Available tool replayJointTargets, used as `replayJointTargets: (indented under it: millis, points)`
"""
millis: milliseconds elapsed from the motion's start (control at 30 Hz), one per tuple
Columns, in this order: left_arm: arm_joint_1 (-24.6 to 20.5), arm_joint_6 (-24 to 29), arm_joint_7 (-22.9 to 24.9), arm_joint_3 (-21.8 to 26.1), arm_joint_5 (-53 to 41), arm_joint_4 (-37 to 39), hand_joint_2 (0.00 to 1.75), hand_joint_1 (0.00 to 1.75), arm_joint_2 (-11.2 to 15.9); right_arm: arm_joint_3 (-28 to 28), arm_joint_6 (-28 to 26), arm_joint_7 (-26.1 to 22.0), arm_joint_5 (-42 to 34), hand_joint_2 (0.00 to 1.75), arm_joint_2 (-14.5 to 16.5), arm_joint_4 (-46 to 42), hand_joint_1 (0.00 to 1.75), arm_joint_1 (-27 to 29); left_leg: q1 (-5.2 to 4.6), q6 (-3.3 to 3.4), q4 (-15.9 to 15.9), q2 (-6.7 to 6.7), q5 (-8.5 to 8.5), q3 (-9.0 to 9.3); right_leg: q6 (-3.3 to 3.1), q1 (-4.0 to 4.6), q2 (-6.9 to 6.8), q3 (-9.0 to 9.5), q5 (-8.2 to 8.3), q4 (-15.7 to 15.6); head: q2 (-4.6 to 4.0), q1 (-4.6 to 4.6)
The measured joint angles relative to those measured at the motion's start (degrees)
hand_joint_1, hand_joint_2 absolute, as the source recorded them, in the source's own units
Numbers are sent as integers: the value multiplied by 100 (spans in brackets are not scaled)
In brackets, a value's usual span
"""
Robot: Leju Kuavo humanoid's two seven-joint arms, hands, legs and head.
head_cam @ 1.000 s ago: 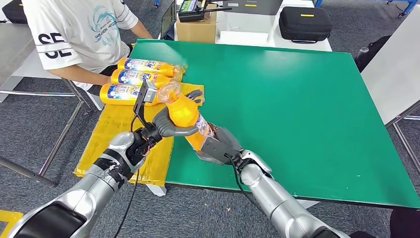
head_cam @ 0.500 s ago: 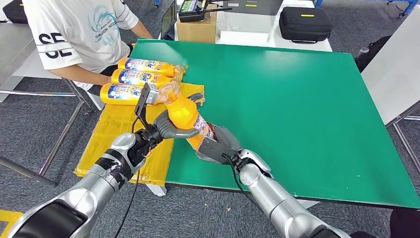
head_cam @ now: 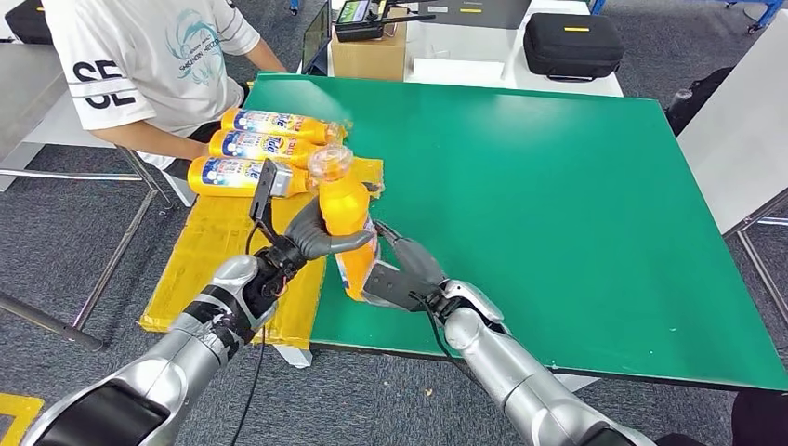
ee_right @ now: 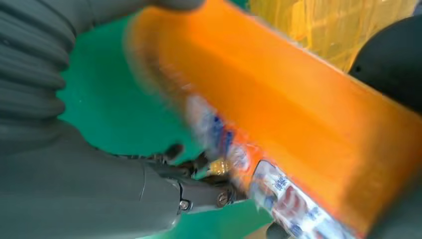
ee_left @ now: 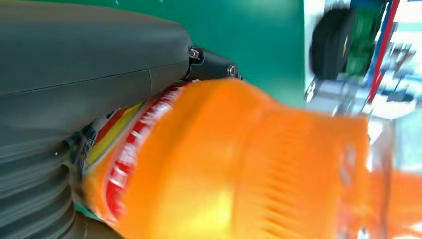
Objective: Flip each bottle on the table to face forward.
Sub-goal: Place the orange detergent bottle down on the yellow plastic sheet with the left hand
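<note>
Bottle (head_cam: 346, 223) of orange liquid sits between both hands over the near-left corner of the green table (head_cam: 558, 204), tilted nearly upright, clear cap end pointing away from you toward the far side. Your left hand (head_cam: 311, 237) wraps its upper body, thick thumb across the front, fingers curled round it. Your right hand (head_cam: 400, 274) is at the bottle's lower end, fingers reaching up against the label; you cannot tell from the head view how firm that hold is, but the right wrist view shows the hand (ee_right: 99, 184) pressed close beside the label. Left wrist view is blurred: orange bottle body (ee_left: 249, 164) right against the grey hand (ee_left: 84, 64).

Three more orange bottles (head_cam: 256, 147) lie side by side on the yellow mat (head_cam: 214, 251) at the table's left edge, caps toward the table. Person in white T-shirt (head_cam: 139, 56) sits just behind them. Cardboard box (head_cam: 367, 51) and black case (head_cam: 571, 42) sit on the white table beyond.
</note>
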Motion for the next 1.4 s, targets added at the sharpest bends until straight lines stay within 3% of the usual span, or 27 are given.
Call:
replayJointTargets:
  millis: [333, 633, 800, 1067, 1233, 1400]
  points:
    - [449, 37, 126, 834, 989, -739, 175, 175, -55, -167, -57, -23, -339, 175, -54, -454, 0, 265, 1, -1, 0, 0, -1, 0, 0, 0, 0, -1, 0, 0, 0, 1]
    - [568, 22, 88, 1099, 1019, -1019, 175, 175, -49, -311, -113, -69, -453, 175, -87, -685, 0, 366, 0, -1, 0, -1, 0, 0, 0, 0, 0, -1, 0, 0, 0, 1]
    - [471, 593, -633, 1026, -592, -1012, 175, 175, 113, -591, -514, -184, -638, 175, -133, -1213, 0, 685, 1, -1, 0, 0, -1, 0, 0, 1, 0, -3, 0, 0, -1, 0]
    - [289, 1053, -864, 895, -1573, -910, 175, 175, 298, -923, -710, -212, -799, 175, -215, -1890, 0, 1010, 1, -1, 0, 0, -1, -1, 0, 0, 0, -2, 0, -1, -1, 2]
    - [89, 1724, -1073, 742, -3881, -559, 175, 175, 541, -1417, -803, -222, -1144, 175, -285, -2818, 0, 1593, 1, -2, 0, -3, -2, -1, 0, 0, 0, -2, -1, -1, -1, 1]
    - [-167, 1401, -1425, 564, -5439, -20, 175, 175, 917, -1862, -674, -190, -1259, 175, -423, -3639, 0, 2042, 1, -4, 0, 24, -4, -2, -1, 1, 15, -13, 0, 0, -1, 0]
